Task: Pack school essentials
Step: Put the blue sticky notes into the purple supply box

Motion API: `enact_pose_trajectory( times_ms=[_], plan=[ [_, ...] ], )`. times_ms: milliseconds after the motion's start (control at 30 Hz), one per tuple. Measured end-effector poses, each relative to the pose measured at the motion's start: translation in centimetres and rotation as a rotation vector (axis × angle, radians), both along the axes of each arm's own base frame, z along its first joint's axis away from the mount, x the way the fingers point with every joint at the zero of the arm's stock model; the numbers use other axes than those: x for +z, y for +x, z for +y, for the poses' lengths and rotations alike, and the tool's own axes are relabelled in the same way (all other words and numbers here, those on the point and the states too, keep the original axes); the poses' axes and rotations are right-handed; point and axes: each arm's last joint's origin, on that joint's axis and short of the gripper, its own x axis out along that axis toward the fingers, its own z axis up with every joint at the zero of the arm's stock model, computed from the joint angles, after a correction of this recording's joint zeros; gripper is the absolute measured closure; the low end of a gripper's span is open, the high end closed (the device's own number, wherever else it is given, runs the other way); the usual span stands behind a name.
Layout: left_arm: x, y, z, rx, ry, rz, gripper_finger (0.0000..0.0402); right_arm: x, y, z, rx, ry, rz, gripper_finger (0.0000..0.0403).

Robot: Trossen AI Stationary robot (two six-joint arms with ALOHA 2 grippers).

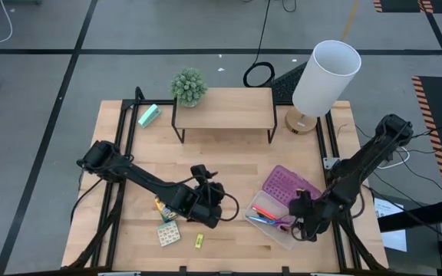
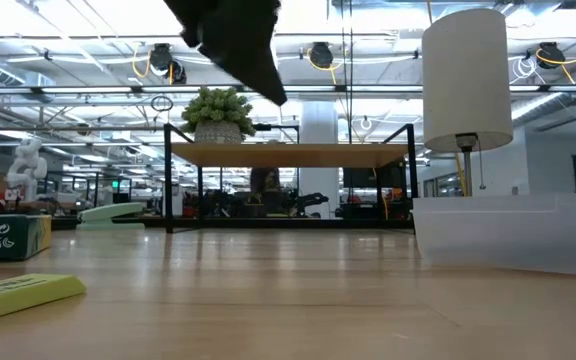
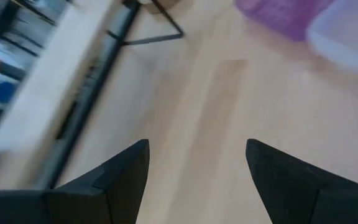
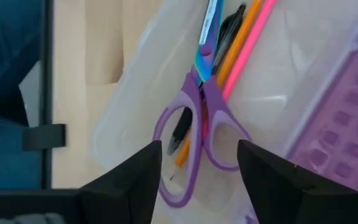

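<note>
The left gripper (image 1: 215, 201), fingers spread and empty, hangs over the middle of the tabletop (image 1: 229, 161). The right gripper (image 1: 301, 217), also spread, sits above the clear box (image 1: 271, 228), where purple-handled scissors (image 4: 194, 134), pencils (image 4: 244, 37) and a black pen (image 4: 229, 28) lie. A crayon box (image 1: 164, 211), card pack (image 1: 169, 234) and yellow piece (image 1: 199, 241) lie beside the left gripper.

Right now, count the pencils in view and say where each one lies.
2. The orange pencil and the pink pencil lie side by side in the clear box, beside the purple-handled scissors. Others may be hidden.

purple-handled scissors (image 4: 194, 134) (iridescent blade), pink pencil (image 4: 248, 46)
</note>
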Motion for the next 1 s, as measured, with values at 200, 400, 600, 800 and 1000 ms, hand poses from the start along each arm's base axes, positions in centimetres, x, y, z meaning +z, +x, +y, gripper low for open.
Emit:
enact_pose_trajectory(
  times_ms=[200, 400, 600, 800, 1000],
  plan=[
    [0.1, -0.2, -1.6, -0.044, -0.161, -0.038, 0.0131, 2.4, -0.7, -1.3, 0.049, -0.072, -0.193, 0.0201],
    [0.2, -1.3, -3.8, -0.081, -0.271, -0.043, 0.0131, 4.1, -0.9, -2.3, 0.105, -0.257, -0.407, 0.0202],
    [0.0, -3.5, -6.6, -0.050, -0.393, -0.047, 0.0131, 4.5, -0.8, -2.7, 0.056, -0.367, -0.479, 0.0202],
    [-0.2, -6.2, -9.5, 0.013, -0.493, -0.078, 0.0131, 4.0, -0.6, -2.5, 0.045, -0.407, -0.474, 0.0202],
    [-0.6, -9.0, -12.1, 0.055, -0.571, -0.097, 0.0131, 3.8, -0.3, -2.3, 0.069, -0.436, -0.471, 0.0202]
  ],
)
